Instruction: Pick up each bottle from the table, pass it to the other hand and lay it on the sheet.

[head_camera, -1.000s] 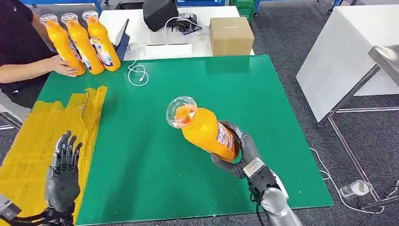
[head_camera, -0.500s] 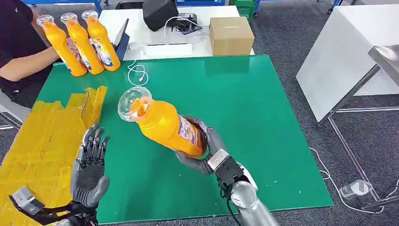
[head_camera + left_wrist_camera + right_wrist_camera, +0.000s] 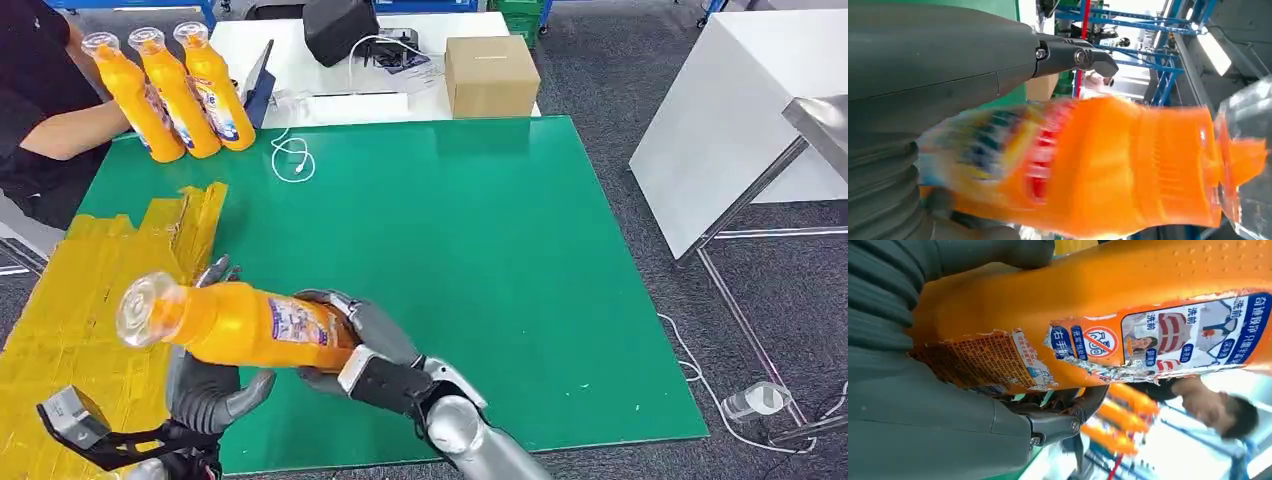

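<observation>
- Since a second ago the right hand (image 3: 368, 345) has swung the orange bottle (image 3: 240, 325) across the green table (image 3: 520, 260) from its right half to the near left edge, and the left hand (image 3: 205, 385) has risen under it.
- Right hand is wrapped around the bottle's base end. The bottle lies nearly level in the air, clear cap (image 3: 140, 298) pointing toward the yellow sheet (image 3: 80, 300).
- Left hand sits below the bottle's middle with fingers spread upward; whether it already touches the bottle I cannot tell.
- Judging by its look, the bottle is stiff plastic, full and fairly heavy, with a smooth, slippery skin; the wide body below the label (image 3: 1158, 335) seems the surest place to take it, not the narrow neck.
- Label is torn, blue and white, with Chinese characters and a red prohibition sign; no brand is readable.
- Three more orange bottles (image 3: 175, 90) stand at the far left corner beside a person's arm (image 3: 70, 130).
</observation>
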You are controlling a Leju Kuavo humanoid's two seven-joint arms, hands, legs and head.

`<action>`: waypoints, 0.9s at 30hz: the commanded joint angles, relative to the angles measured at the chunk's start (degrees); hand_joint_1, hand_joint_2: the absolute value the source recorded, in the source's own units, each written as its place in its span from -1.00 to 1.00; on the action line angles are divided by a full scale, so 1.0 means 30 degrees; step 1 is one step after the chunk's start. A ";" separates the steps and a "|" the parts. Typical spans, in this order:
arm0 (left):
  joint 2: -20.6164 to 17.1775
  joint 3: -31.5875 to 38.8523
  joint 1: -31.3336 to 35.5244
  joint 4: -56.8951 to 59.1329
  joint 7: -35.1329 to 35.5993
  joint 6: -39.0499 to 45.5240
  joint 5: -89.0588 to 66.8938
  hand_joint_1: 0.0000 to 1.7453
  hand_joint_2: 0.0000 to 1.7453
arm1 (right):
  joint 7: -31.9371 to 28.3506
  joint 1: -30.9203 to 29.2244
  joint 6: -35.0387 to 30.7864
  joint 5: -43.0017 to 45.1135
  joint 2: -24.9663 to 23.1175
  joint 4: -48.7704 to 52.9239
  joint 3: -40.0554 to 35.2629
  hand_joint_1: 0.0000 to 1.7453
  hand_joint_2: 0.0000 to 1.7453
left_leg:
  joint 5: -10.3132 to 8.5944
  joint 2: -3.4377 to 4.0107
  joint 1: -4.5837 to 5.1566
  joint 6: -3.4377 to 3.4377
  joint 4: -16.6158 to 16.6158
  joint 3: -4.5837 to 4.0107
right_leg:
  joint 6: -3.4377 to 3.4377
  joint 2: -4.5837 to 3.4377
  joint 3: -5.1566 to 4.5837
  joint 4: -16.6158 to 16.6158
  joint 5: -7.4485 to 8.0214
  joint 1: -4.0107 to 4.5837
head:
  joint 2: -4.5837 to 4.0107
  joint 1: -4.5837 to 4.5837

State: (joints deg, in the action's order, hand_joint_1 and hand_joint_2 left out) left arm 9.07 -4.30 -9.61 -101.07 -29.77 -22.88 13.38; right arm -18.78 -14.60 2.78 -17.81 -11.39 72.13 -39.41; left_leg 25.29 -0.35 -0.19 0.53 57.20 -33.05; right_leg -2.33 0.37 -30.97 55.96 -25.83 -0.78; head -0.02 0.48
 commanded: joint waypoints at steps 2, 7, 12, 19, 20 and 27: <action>-0.0433 -0.0351 0.0791 0.1351 0.0154 -0.0102 0.0278 -1.00 1.00 | 0.0136 -0.1428 -0.0037 -0.0351 -0.0271 -0.3159 -0.2137 1.00 1.00 | 0.0004 0.0010 -0.0008 -0.0007 -0.0023 0.0051 | 0.0019 -0.0012 0.0052 -0.0032 0.0002 0.0009 | 0.0000 -0.0007; -0.0343 -0.0221 0.0910 0.1533 0.0225 -0.0261 0.0550 -1.00 1.00 | 0.0090 -0.1492 -0.0167 -0.1096 -0.0724 -0.4489 -0.3701 1.00 1.00 | 0.0007 0.0019 -0.0015 -0.0015 -0.0037 0.0077 | 0.0032 -0.0017 0.0080 -0.0047 0.0000 0.0017 | 0.0000 -0.0007; -0.0310 -0.0214 0.0918 0.1625 0.0325 -0.0333 0.0746 -1.00 1.00 | 0.0089 -0.1573 -0.0152 -0.1091 -0.0721 -0.4595 -0.3841 1.00 1.00 | 0.0006 -0.0006 -0.0012 -0.0011 -0.0028 0.0060 | 0.0025 0.0008 0.0067 -0.0037 -0.0008 0.0015 | 0.0000 -0.0007; -0.0207 -0.0168 0.0876 0.1677 0.0213 -0.0707 0.1235 1.00 1.00 | 0.0067 -0.1495 -0.0322 -0.1062 -0.0545 -0.4504 -0.3915 1.00 1.00 | 0.0003 -0.0005 -0.0008 -0.0005 -0.0020 0.0039 | 0.0017 0.0009 0.0045 -0.0028 -0.0005 0.0008 | 0.0000 -0.0007; -0.0187 -0.0192 0.0900 0.1692 0.0206 -0.0778 0.1275 1.00 1.00 | 0.0054 -0.1445 -0.0376 -0.1063 -0.0510 -0.4465 -0.3876 1.00 1.00 | 0.0012 0.0001 -0.0022 -0.0009 -0.0026 0.0067 | 0.0028 0.0003 0.0079 -0.0047 -0.0007 0.0023 | 0.0000 -0.0007; 0.0375 -0.1459 0.1139 0.2077 -0.0118 -0.0109 0.0552 1.00 1.00 | -0.0377 0.0350 -0.1222 -0.1538 0.1053 -0.2731 -0.3062 1.00 1.00 | -0.0006 -0.0081 -0.0013 -0.0002 -0.0036 0.0055 | 0.0017 0.0087 0.0085 -0.0063 -0.0015 0.0014 | 0.0000 0.0000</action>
State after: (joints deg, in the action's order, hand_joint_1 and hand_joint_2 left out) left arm 8.90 -3.87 -9.33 -99.08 -29.42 -24.81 16.79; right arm -18.88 -17.35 0.74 -20.81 -13.64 62.69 -47.15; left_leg 25.29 -0.33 -0.18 0.53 57.21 -33.04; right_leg -2.33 0.36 -31.04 55.95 -25.83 -0.79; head -0.02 0.48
